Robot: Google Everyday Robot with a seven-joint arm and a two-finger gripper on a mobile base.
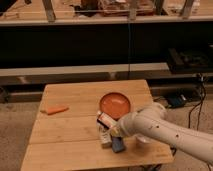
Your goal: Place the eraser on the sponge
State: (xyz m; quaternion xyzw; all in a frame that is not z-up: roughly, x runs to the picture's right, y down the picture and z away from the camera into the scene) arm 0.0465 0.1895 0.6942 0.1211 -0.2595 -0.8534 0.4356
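The eraser (105,120), a whitish block with a dark reddish end, hangs tilted well above the table, left of the arm's tip. My gripper (113,128) is at the end of the white arm reaching in from the right and appears shut on the eraser. The sponge (118,145), a dark blue-grey pad, lies flat on the wood right below the gripper, near the table's front edge. The arm hides part of it.
A round orange plate (115,104) sits just behind the gripper. A cream bottle-shaped item (104,136) lies next to the sponge on its left. An orange carrot-like piece (55,110) lies at the left of the wooden table (70,145). Dark shelving stands behind.
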